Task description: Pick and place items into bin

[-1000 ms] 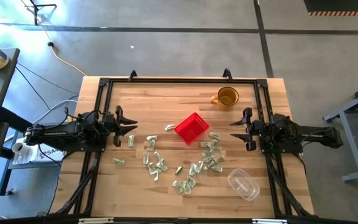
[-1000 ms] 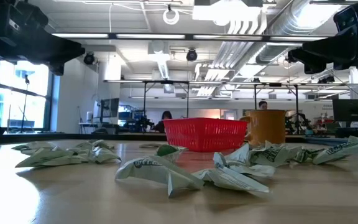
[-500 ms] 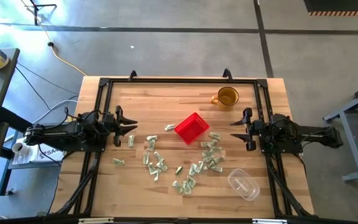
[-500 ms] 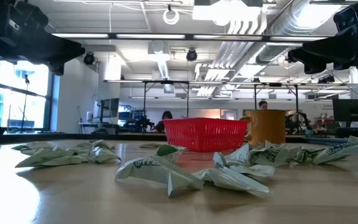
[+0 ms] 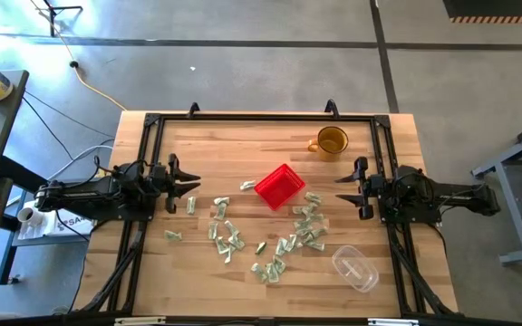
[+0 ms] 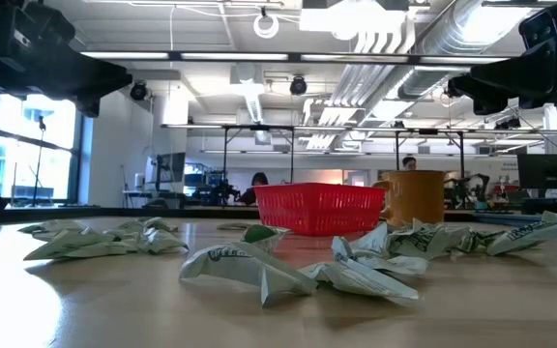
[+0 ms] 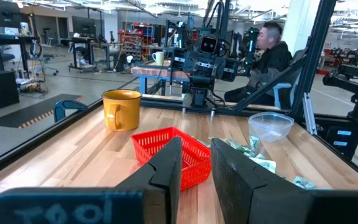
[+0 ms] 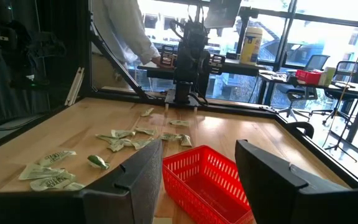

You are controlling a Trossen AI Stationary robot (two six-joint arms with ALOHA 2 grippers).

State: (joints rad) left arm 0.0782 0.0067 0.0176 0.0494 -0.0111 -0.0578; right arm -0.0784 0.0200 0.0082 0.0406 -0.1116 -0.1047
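Observation:
The red bin [image 5: 280, 186] stands on its base at the table's middle; it also shows in the low view [image 6: 321, 208] and ahead of both wrists [image 7: 166, 146] [image 8: 207, 177]. Many pale green-and-white wrapped items [image 5: 229, 237] lie flat on the wood to the bin's near, left and right sides [image 6: 249, 266] [image 8: 120, 140]. My left gripper [image 5: 194, 185] hovers left of the bin, open by a narrow gap [image 7: 196, 165]. My right gripper [image 5: 340, 190] hovers right of it, open about halfway. Neither holds anything.
An amber mug [image 5: 331, 141] stands far-right of the bin. A clear plastic container [image 5: 355, 268] sits near the table's near-right corner. A black frame [image 5: 152, 122] borders the tabletop. One person sits beyond the table's right side [image 7: 272, 53]; another stands beyond its left [image 8: 126, 31].

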